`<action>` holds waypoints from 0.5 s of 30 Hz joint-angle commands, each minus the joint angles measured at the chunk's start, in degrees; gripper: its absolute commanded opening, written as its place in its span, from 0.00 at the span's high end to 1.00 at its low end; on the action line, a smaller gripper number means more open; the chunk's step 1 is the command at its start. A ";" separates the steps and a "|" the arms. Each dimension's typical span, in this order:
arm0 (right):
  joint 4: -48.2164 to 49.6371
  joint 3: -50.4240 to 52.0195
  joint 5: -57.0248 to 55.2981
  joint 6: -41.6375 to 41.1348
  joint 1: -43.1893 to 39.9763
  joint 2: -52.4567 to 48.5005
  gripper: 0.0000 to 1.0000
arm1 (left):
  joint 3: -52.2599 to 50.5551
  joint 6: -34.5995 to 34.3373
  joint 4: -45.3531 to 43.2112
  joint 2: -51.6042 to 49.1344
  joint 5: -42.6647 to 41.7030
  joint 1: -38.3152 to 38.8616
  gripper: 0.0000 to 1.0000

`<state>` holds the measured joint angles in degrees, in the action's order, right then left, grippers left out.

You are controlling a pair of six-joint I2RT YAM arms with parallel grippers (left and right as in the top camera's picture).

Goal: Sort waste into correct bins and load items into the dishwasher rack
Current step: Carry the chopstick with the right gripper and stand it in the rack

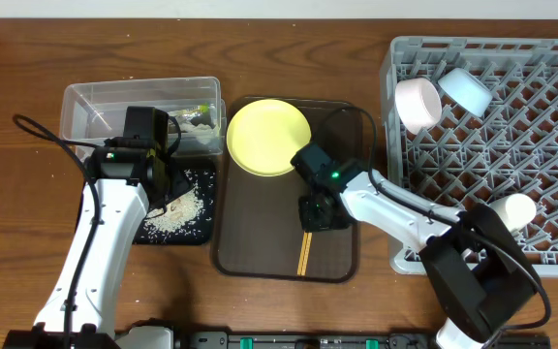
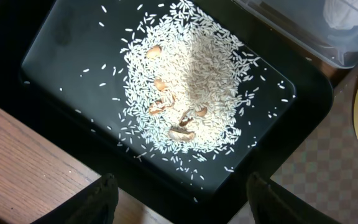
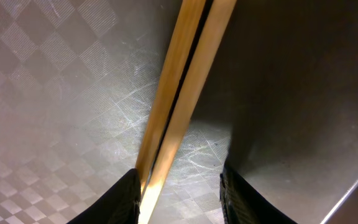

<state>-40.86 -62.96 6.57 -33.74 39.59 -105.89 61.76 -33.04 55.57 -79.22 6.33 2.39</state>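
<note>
The chopsticks (image 3: pixel 185 93) lie flat on the brown serving tray (image 3: pixel 55 93), side by side and touching. They run straight through the gap of my right gripper (image 3: pixel 179 193), whose jaws stand apart astride them. One finger sits right against the nearer stick, while the other has bare tray between it and the pair. I judge them light, stiff and smooth, so they may roll or scissor apart under a squeeze. Lying flush on a hard tray, they also leave little to get under. I would close across both sticks together, toward their middle so neither end droops, and press gently. My left gripper (image 2: pixel 182 196) hangs with its jaws wide apart and empty above the black tray (image 2: pixel 55 56), with the heap of rice (image 2: pixel 194 87) ahead of the fingertips. Only the right wrist view shows how the sticks sit between my fingers. Only the overhead view shows one stretch of the sticks poking out from under that gripper, the yellow plate (image 1: pixel 267 136) beyond it on the opposite side, and the dishwasher rack (image 1: pixel 550 145) well off to the side.
</note>
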 commanded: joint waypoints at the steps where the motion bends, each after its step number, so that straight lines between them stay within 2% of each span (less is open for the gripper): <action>1: -0.72 2.19 -5.49 -2.43 0.17 -0.92 0.61 | 0.35 -0.48 0.33 0.46 0.17 -0.22 0.31; 10: -1.18 2.19 -8.11 -3.13 -0.04 -0.90 0.63 | 0.35 -0.48 0.35 0.46 0.15 -0.22 0.31; 15: -1.33 2.19 -8.04 -3.13 -0.04 -0.90 0.78 | 0.35 -0.48 0.35 0.46 0.15 -0.22 0.31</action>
<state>-42.30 -62.39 -0.47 -36.12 39.62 -105.65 61.76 -33.04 55.57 -79.22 6.31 2.39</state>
